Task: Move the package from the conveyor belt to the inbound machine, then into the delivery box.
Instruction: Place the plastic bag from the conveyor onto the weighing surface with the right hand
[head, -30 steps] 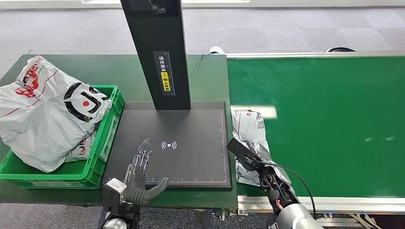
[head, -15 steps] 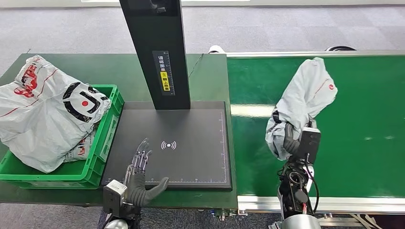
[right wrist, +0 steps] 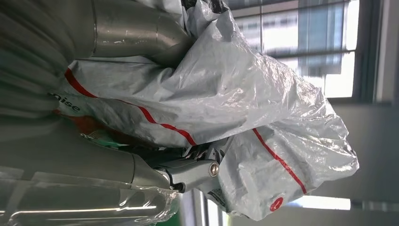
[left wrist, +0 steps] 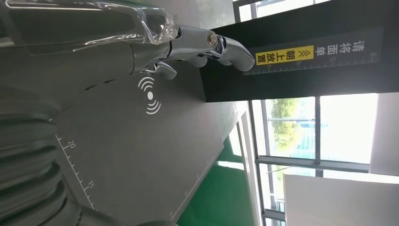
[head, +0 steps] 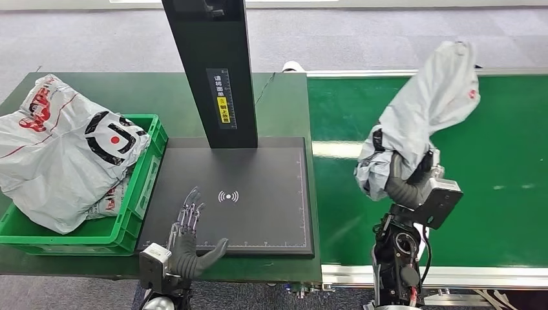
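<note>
From the head view, the right hand is lifted up above the long green conveyor belt. Its fingers are wrapped tight around the crinkly grey plastic package, which sticks up in the air and touches nothing else. To the left sits the flat black inbound machine with its tall black post. The left hand hovers above the near edge of that flat plate, fingers spread apart and holding nothing. Further left is the green plastic delivery box, with big white and grey bags piled in it.

From the left wrist view, the shiny fingers of the left hand reach out flat over the black plate, near the white wave mark.

From the right wrist view, the grey package with red stripes is squeezed between the fingers of the right hand.
</note>
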